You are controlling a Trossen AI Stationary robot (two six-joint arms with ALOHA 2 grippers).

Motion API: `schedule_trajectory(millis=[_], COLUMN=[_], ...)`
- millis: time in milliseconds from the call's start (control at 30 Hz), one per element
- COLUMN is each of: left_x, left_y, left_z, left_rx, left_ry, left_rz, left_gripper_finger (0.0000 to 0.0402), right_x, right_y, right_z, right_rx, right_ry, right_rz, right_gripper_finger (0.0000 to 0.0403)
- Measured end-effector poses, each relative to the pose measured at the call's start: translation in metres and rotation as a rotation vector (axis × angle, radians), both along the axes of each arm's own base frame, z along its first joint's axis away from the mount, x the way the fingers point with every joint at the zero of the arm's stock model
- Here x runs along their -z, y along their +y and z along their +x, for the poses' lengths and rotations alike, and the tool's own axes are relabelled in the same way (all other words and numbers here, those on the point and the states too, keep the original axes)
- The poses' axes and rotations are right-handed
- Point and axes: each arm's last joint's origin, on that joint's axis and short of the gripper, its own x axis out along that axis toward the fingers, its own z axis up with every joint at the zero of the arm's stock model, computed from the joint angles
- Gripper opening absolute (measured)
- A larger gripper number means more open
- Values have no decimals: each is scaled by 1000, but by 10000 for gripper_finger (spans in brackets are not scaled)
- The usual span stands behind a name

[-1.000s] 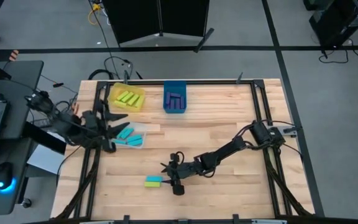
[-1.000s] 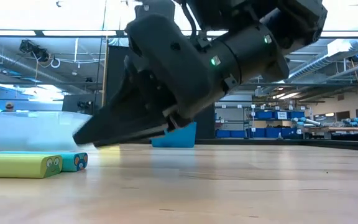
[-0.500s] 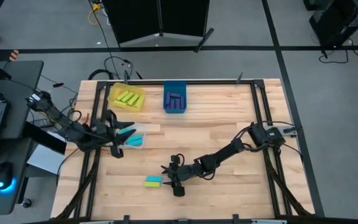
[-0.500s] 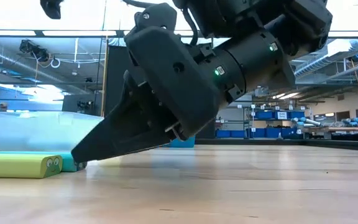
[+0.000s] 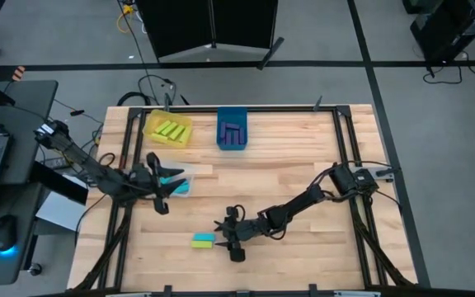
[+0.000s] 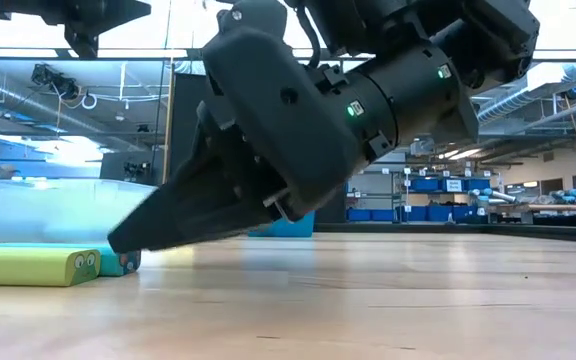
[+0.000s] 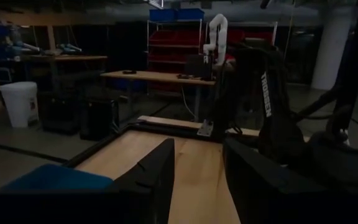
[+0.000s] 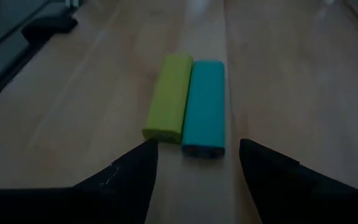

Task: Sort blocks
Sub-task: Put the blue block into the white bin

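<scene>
High view, counting first: two blocks lie loose on the wooden table (image 5: pixel 303 148), one lime block (image 5: pixel 199 244) and one teal block (image 5: pixel 204 238), side by side and touching along their long edges. The right gripper (image 5: pixel 227 235) sits low just beside them, its fingers spread apart with nothing between them; in the right wrist view the pair lies just ahead of the open fingers, lime block (image 8: pixel 169 96) next to teal block (image 8: pixel 203 106). From the low view the same two blocks rest flat on the table, the lime one (image 6: pixel 28 266) in front and the teal one (image 6: pixel 116 262) behind it, with the fingertips coming down close to the teal end.

At the far side, the yellow bin (image 5: pixel 168 129) holds four lime blocks, and the blue bin (image 5: pixel 232 129) holds dark purple blocks whose number I cannot tell. The clear bin (image 5: pixel 180 183) holds a few teal blocks, partly hidden by the left gripper (image 5: pixel 170 176), which hangs over it with fingers parted and empty.
</scene>
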Motion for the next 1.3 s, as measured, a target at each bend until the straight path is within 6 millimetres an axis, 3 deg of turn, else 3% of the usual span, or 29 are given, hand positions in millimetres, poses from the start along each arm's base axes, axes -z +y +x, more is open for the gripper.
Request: schedule_trajectory(millis=[967, 1300], left_x=[1, 1], left_y=[-1, -1], left_z=[2, 2], left_rx=[-15, -28], left_ry=[2, 6], left_rz=[-8, 4], left_gripper_finger=[142, 142], right_x=[-3, 3], right_y=[-5, 5], right_z=[3, 1], right_rx=[23, 11], right_ry=[-43, -56], right_rz=[-27, -9], right_gripper_finger=[239, 238])
